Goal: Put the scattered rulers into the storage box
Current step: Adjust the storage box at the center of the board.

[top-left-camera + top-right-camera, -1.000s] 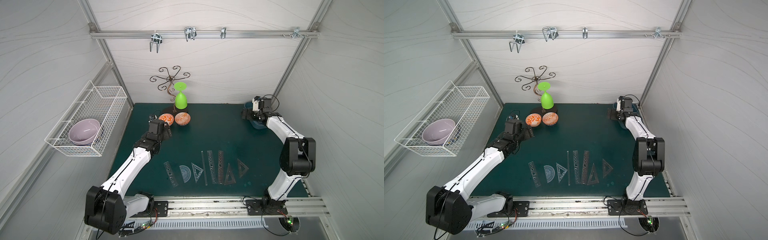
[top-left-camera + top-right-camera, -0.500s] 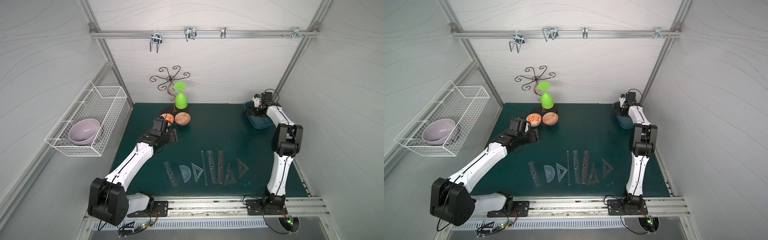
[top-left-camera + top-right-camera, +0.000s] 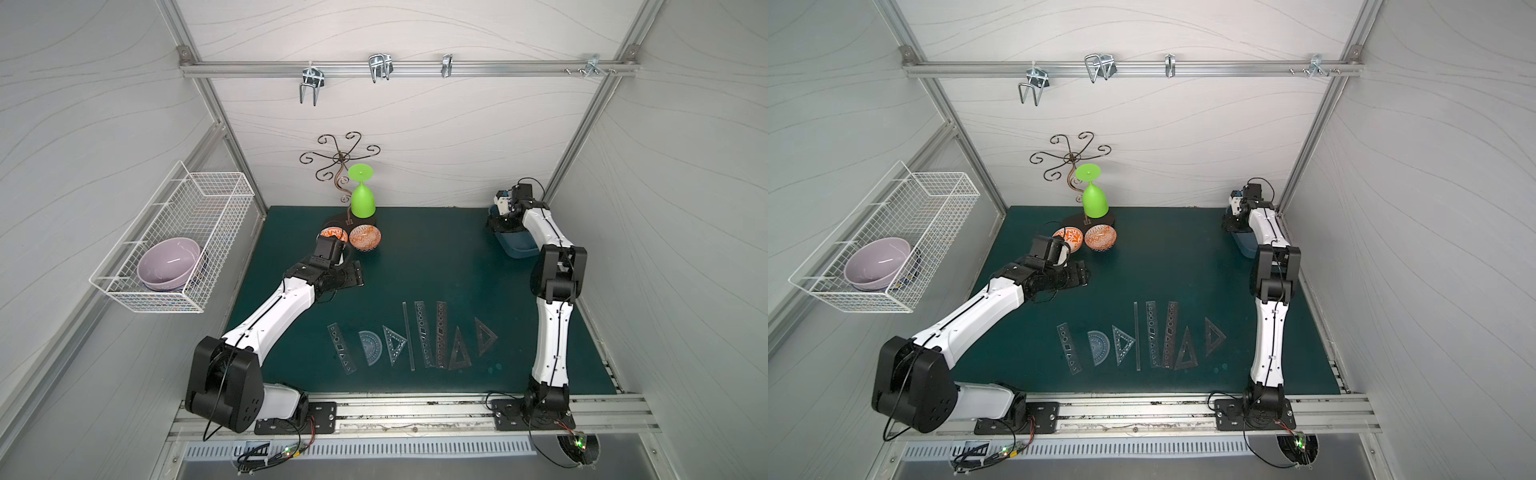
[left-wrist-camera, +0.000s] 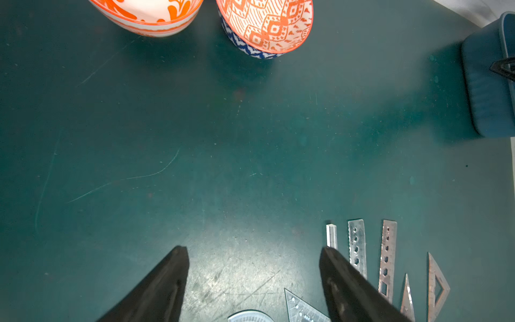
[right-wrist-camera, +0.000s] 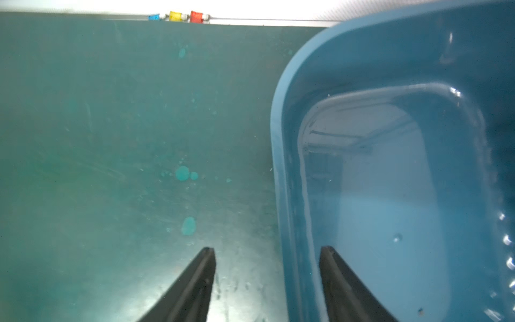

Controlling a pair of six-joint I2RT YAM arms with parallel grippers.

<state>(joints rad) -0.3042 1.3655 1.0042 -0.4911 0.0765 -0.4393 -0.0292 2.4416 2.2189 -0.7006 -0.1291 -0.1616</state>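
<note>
Several clear rulers (image 3: 415, 336) lie in a row on the green mat near the front: straight stencil strips, triangles and a half-round protractor (image 3: 371, 347); both top views show them (image 3: 1152, 334). The blue storage box (image 3: 519, 245) stands at the back right corner. My right gripper (image 5: 266, 251) is open and straddles the box's rim (image 5: 281, 139), one finger on the mat side, the other inside the box and close to its wall. My left gripper (image 4: 252, 251) is open and holds nothing. It hovers over bare mat behind the ruler ends (image 4: 356, 245), in front of the bowls (image 3: 358, 274).
Two orange patterned bowls (image 3: 365, 237) and an upturned green goblet (image 3: 362, 201) by a curly wire stand (image 3: 340, 166) sit at the back left. A white wire basket (image 3: 178, 241) with a purple bowl (image 3: 168, 264) hangs on the left wall.
My right gripper's jaws have narrowed and the arm has straightened up over the box's far end. My left gripper has moved a little toward the mat's middle.
</note>
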